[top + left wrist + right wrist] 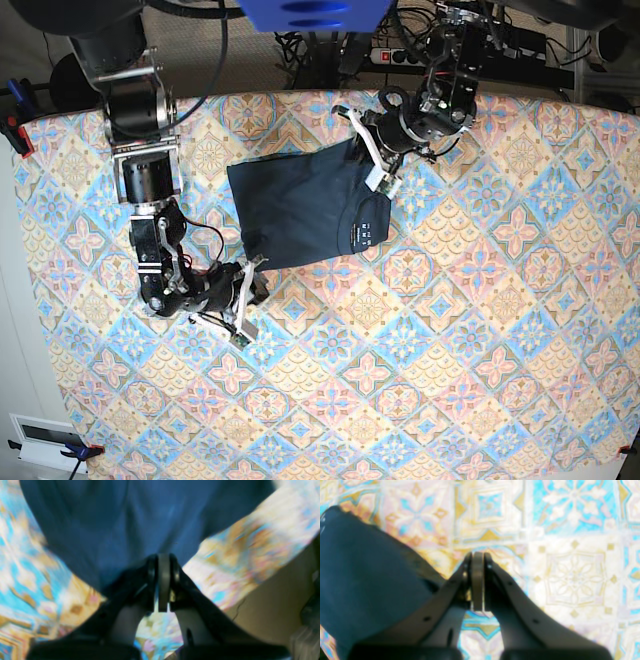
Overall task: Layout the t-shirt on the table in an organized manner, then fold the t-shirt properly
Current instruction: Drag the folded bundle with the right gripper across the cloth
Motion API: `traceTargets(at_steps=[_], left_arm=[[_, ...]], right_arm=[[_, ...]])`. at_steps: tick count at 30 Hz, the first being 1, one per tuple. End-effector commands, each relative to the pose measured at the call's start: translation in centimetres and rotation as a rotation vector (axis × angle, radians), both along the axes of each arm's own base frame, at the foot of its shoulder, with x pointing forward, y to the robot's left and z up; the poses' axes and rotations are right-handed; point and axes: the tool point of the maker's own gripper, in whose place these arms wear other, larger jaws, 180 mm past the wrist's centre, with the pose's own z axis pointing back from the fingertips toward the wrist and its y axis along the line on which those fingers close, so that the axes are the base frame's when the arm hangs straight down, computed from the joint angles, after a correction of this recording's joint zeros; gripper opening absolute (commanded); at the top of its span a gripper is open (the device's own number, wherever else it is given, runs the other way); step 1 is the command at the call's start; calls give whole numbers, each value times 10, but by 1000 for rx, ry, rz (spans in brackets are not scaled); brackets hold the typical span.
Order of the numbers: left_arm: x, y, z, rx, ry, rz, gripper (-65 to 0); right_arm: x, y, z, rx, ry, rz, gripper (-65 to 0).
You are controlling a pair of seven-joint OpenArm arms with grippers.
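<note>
The dark navy t-shirt (300,210) lies bunched and roughly square on the patterned table (480,330), left of centre near the far edge, with white marks by its right hem. My left gripper (372,160) is at the shirt's right edge. In the left wrist view the left gripper (163,557) is shut, and the t-shirt (140,522) narrows down to its tips. My right gripper (252,295) sits just below the shirt's lower left corner. In the right wrist view the right gripper (477,555) is shut, with the t-shirt (365,580) beside its left finger and only the table (570,580) past the tips.
The table's far edge runs just behind the left arm, and cables and a power strip (400,55) lie beyond it. A plain beige surface (275,600) shows past the cloth's edge in the left wrist view. A clamp (15,130) holds the cloth's far left corner.
</note>
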Motion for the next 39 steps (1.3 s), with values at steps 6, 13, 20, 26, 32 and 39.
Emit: traceTargets(at_steps=[6,13,20,26,32,39], left_arm=[[30,5,-18,13,15,17,-647],[72,11,-16,30,-27,30,-647],[111,-3,-15,17,-98,0,-647],[144,-34,-12,-16,-146,-36,-647],[171,-58,11,-81,-197,-21,-647],[176,-27,41,-127,-244,99,-647]], right_arm=[[-6,22,6,-52,-38,131,-648],[-57,-10,-22,-119,-14,167,-648],[-98,-39,-26,-178,-28,209,-649],[-139,-38,-22,-183,-47,274,-649],[-131,-76,9,-201,-121,121,-649],[-122,-73,56,-174,-267,59,-649]])
